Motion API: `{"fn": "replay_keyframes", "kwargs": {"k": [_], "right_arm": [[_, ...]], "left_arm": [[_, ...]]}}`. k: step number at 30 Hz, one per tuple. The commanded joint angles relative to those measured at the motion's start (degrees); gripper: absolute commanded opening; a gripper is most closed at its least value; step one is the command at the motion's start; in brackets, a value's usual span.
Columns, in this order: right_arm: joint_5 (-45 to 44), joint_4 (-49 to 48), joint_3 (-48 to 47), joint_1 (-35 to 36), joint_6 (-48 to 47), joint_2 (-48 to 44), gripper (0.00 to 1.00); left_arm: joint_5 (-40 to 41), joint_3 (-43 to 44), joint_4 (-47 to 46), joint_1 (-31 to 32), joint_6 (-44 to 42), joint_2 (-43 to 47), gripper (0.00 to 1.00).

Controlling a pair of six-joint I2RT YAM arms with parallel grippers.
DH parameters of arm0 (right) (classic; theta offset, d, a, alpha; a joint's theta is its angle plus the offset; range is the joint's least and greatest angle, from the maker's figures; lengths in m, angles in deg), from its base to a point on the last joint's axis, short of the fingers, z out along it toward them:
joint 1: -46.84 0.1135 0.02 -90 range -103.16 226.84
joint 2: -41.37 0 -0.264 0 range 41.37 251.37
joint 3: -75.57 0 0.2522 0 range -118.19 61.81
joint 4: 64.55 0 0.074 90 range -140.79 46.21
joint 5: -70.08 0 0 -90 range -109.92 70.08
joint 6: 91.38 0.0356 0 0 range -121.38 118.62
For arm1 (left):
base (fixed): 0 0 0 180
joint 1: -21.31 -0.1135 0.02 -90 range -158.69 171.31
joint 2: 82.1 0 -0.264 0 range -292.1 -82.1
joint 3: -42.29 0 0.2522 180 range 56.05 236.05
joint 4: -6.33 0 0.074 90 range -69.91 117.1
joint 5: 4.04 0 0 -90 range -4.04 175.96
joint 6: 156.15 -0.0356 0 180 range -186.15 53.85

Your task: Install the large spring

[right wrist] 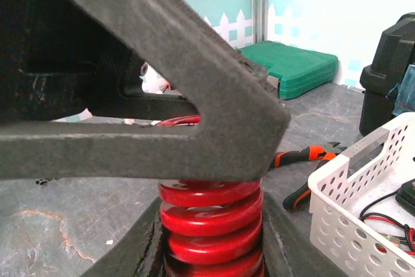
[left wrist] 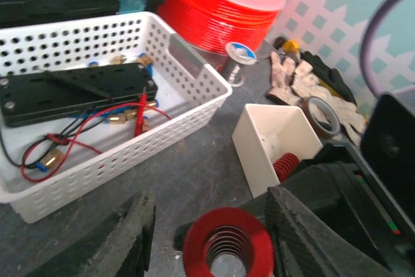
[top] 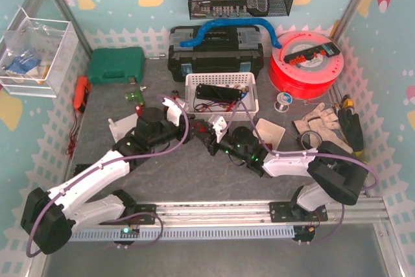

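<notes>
From the top camera, the left gripper (top: 198, 130) and right gripper (top: 219, 144) meet nose to nose mid-table, just in front of the white basket (top: 220, 77); I can't pick out the spring there.

On the left wrist, the large spring (left wrist: 227, 220) faces me end-on between the fingers (left wrist: 123, 238), which stand apart with a gap on one side. A smaller red coil (left wrist: 285, 168) shows inside the white bin (left wrist: 259, 141).

On the right wrist, a finger (right wrist: 194, 76) bears across the coils, so I judge that gripper clamped on the spring.

I'd call this the handover from the right gripper to the left. Next I need the left gripper closed on the spring, then the right one opened
</notes>
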Motion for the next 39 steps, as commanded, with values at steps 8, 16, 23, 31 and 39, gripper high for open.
{"fn": "replay_keyframes", "kwargs": {"k": [8, 16, 23, 31, 39], "right_arm": [[-1.25, -5.11, 1.72, 0.16, -2.46, -2.33, 0.00], [-3.09, -6.78, 4.03, 0.08, -5.39, -5.07, 0.00], [-4.20, -6.68, 4.05, 0.08, -6.17, -5.35, 0.00], [-3.31, -6.69, 4.01, 0.09, -6.16, -5.42, 0.00], [-3.88, -5.68, 3.57, 0.08, -6.73, -5.33, 0.00]], "left_arm": [[-4.06, 3.33, 3.49, 0.01, 1.29, 0.11, 0.40], [-4.05, 4.91, 6.06, 0.03, 5.25, -1.49, 0.47], [-8.01, 5.52, 5.44, -0.01, 7.02, -2.59, 0.47], [-8.86, 5.21, 5.33, -0.05, 7.41, -3.28, 0.48], [-9.85, 5.24, 5.22, -0.08, 6.59, -2.59, 0.06]]}}
